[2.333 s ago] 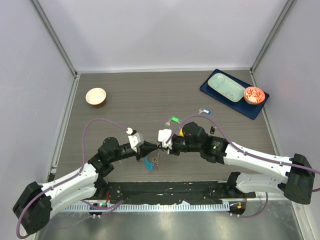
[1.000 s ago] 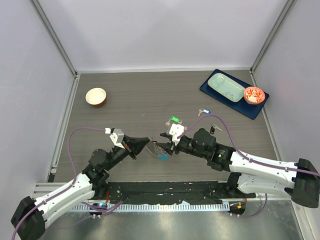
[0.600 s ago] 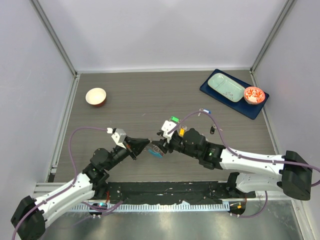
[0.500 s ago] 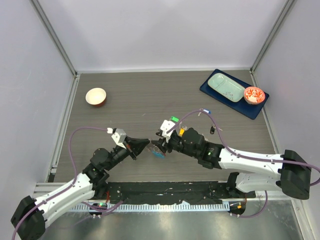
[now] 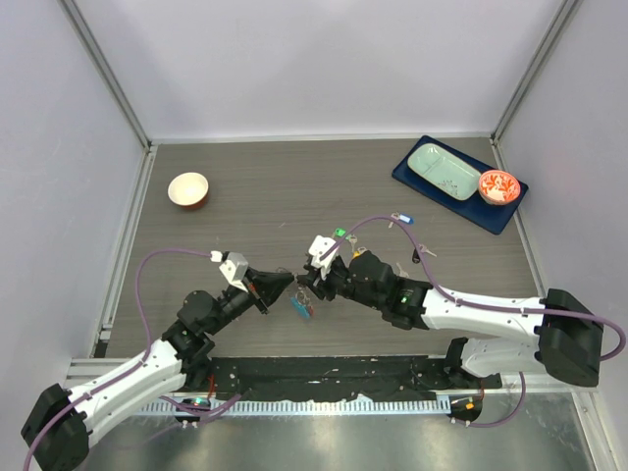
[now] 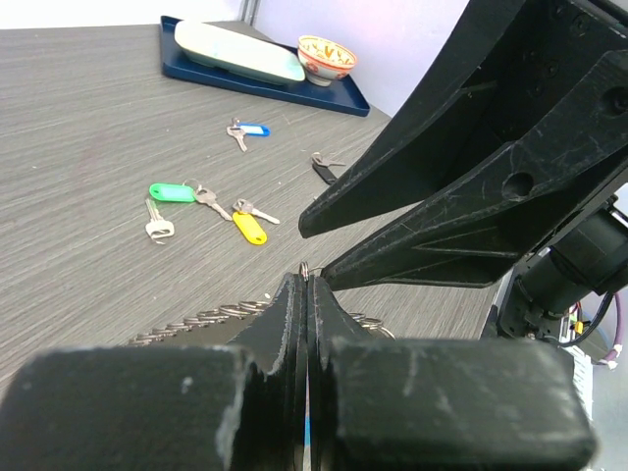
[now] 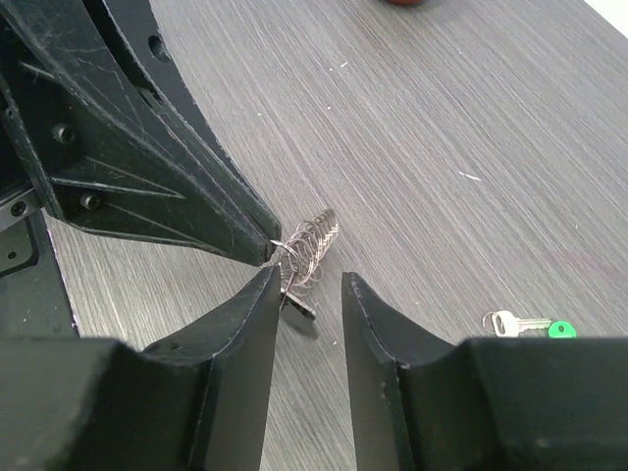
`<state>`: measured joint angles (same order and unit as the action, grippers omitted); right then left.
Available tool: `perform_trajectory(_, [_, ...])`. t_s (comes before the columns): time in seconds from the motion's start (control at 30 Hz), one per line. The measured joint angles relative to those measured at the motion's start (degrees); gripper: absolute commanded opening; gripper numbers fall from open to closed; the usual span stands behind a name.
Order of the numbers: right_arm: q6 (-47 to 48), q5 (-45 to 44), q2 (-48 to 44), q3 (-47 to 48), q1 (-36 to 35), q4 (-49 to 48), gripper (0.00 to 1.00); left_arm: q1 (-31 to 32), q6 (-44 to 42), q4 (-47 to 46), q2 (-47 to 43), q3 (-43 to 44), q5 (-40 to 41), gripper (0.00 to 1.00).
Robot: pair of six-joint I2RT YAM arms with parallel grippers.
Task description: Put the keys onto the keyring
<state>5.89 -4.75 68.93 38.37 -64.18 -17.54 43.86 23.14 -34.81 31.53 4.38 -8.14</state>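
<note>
Grey bench (image 5: 294,186); left end effector (image 6: 305,283) pinches keyring (image 7: 312,236), right end effector (image 7: 307,287) spread beside it. Risk: tug could break thin pinch.

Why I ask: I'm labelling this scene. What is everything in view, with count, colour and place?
table: one, grey wood-grain, under everything
bowl: one, white inside, orange-red outside, far left
tray: one, navy, far right
dish: one, mint green, on the tray
small bowl: one, red-patterned, on the tray
green-tag key: one, mid-table
plain key: one, silver, beside the green tag
yellow-tag key: one, near the green tag
blue-tag key: one, toward the tray
black key: one, right of the others
keyring: one, grey chain with blue strap, hanging from the left gripper
left gripper: black, shut on the keyring
right gripper: black, open, at the chain
</note>
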Motion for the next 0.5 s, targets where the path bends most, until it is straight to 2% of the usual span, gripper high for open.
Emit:
perform_trajectory(0.33, [-0.2,0.2,0.5,0.0,0.0,0.2,0.26,0.0,0.0,0.1,-0.6,0.0,0.0,0.0])
perform_trajectory(0.5, [-0.2,1.3,0.5,0.0,0.0,0.5,0.07,0.0,0.0,0.2,-1.3,0.0,0.0,0.0])
